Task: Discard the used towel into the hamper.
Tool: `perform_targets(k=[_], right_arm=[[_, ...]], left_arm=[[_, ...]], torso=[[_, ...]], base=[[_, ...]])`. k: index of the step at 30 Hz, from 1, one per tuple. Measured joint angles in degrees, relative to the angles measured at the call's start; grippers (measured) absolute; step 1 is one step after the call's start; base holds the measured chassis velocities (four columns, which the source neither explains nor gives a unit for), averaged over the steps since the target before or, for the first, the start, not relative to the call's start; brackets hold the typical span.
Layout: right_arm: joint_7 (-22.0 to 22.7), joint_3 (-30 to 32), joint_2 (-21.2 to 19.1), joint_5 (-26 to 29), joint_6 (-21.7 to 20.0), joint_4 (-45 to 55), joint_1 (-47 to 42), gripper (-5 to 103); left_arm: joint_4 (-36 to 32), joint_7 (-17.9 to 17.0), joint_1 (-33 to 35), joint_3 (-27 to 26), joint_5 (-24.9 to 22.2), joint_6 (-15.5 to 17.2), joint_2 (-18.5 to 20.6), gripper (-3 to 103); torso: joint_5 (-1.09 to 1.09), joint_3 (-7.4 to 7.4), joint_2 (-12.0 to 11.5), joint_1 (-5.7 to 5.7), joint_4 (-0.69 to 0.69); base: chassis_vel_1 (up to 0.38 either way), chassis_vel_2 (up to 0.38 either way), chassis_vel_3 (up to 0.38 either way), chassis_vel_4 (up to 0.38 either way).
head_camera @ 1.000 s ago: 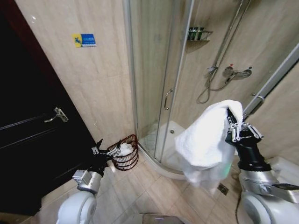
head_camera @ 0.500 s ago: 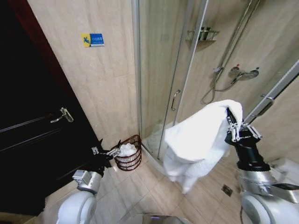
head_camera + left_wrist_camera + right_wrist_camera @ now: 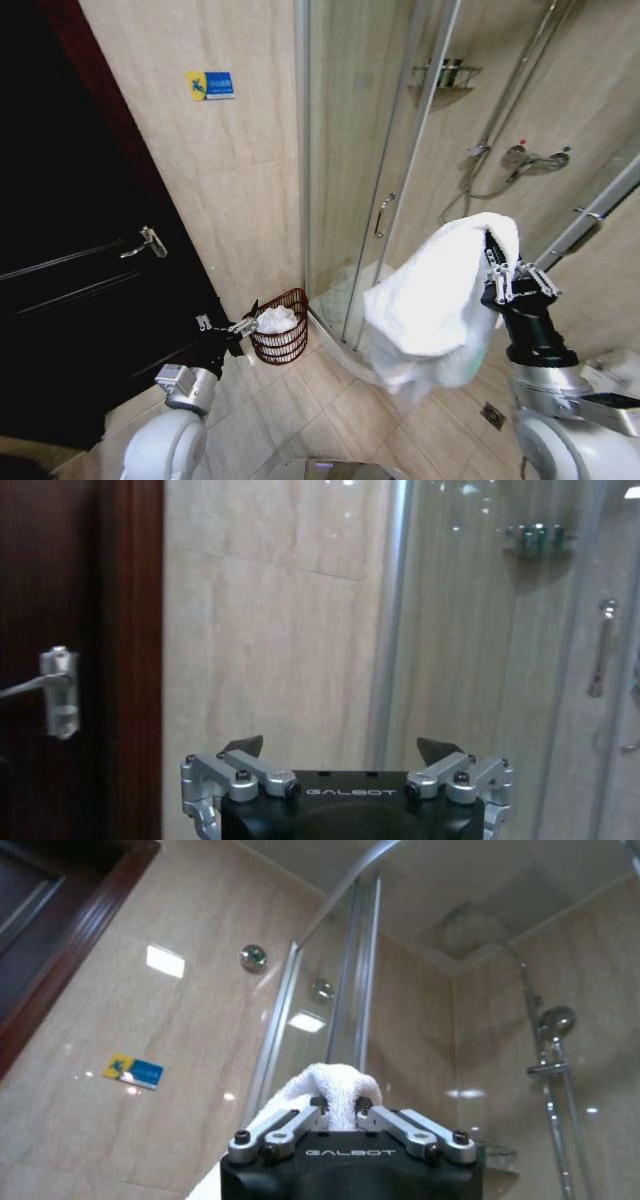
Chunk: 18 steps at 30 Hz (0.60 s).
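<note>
A white towel (image 3: 435,305) hangs in folds from my right gripper (image 3: 492,243), which is shut on its top edge high at the right of the head view. In the right wrist view the fingers pinch a white fold of the towel (image 3: 335,1091) at my right gripper (image 3: 339,1104). The hamper (image 3: 280,338), a small round dark reddish-brown wire basket with white cloth inside, stands on the floor by the wall and shower door. My left gripper (image 3: 215,318) is low at the left, just beside the hamper, open and holding nothing; it also shows as the left gripper (image 3: 340,744).
A dark door (image 3: 70,300) with a metal handle (image 3: 148,242) fills the left. A glass shower enclosure (image 3: 380,180) with a curved base stands to the right of the hamper. Beige tiled floor (image 3: 300,410) lies between me and the hamper. A floor drain (image 3: 490,415) is at the right.
The whole head view has shifted, so the camera moved; the hamper now sits slightly further right in the picture. The towel has swung and bunched a little under the right gripper.
</note>
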Motion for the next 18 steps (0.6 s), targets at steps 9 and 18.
perform_targets(k=[9, 18], right_arm=[[0.3, 0.1, 0.0, -0.2, -0.2, 0.0, 0.0, 8], [0.3, 0.4, 0.0, -0.5, -0.2, 0.0, 0.0, 8]], left_arm=[[0.0, 0.0, 0.0, 0.0, 0.0, 0.0, 0.0, 100], [0.0, 0.0, 0.0, 0.0, 0.0, 0.0, 0.0, 100]], torso=[[0.01, 0.00, 0.0, 0.00, 0.00], [-0.01, 0.00, 0.0, 0.00, 0.04]], base=[[0.088, 0.090, 0.098, 0.088], [0.114, 0.124, 0.116, 0.116]])
